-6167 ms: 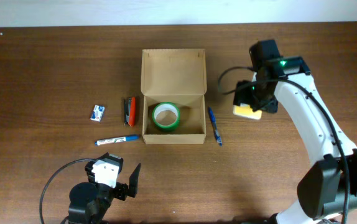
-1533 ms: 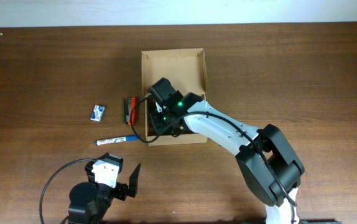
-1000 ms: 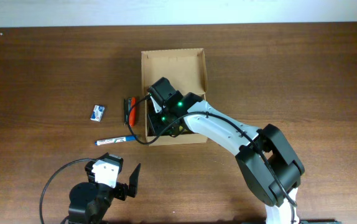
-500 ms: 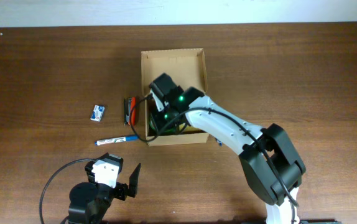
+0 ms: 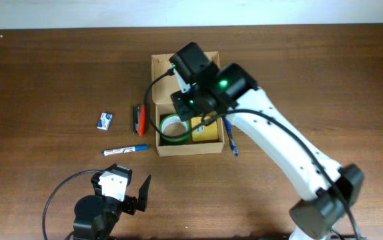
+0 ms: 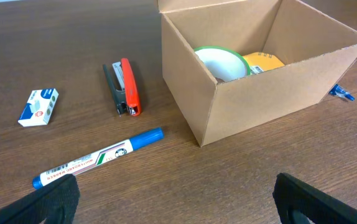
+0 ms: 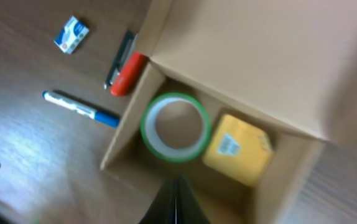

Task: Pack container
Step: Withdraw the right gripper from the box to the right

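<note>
Container point(image 5: 185, 149) sits mid-surface, lid open on the far side, with the green tape roll point(image 6: 222, 62) and yellow block point(image 7: 237, 149) side by side inside. Right hand point(image 7: 177, 196) hovers above it, fingers pressed together, empty. Left hand point(image 6: 175, 180) sits at the near edge, spread wide. Looks like a gap between picks. Next is likely the blue pen point(image 5: 230, 137) just right of the box, which calls for a low, narrow pinch.

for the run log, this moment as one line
box: tape, yellow pad inside | right gripper: shut, above box | left gripper: open
</note>
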